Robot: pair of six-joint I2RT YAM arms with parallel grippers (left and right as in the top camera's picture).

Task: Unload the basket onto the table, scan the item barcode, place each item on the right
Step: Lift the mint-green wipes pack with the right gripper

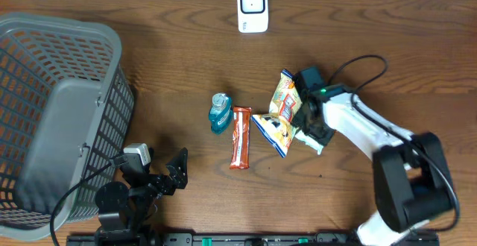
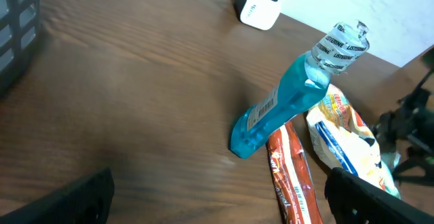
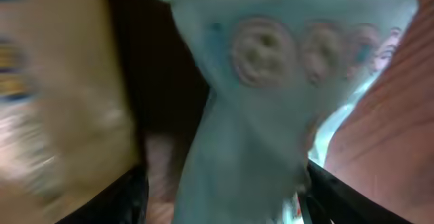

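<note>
The white barcode scanner [image 1: 253, 7] stands at the table's far edge, also in the left wrist view [image 2: 261, 3]. My right gripper [image 1: 313, 127] is down over a pale green packet [image 1: 317, 144] beside the snack bag. In the right wrist view that packet [image 3: 264, 81] fills the space between the jaws of the right gripper [image 3: 224, 197]. The right finger [image 3: 325, 193] lies against it, and a strip of table shows by the left finger [image 3: 129, 197]. Blur hides whether it is gripped. My left gripper [image 1: 175, 173] [image 2: 217, 203] stands open and empty near the front.
A blue mouthwash bottle [image 1: 220, 113] [image 2: 285, 108] and a red bar [image 1: 240, 137] [image 2: 291, 176] lie mid-table. Beside them lies a yellow, blue and white snack bag [image 1: 284, 97]. A grey basket [image 1: 59, 104] fills the left side.
</note>
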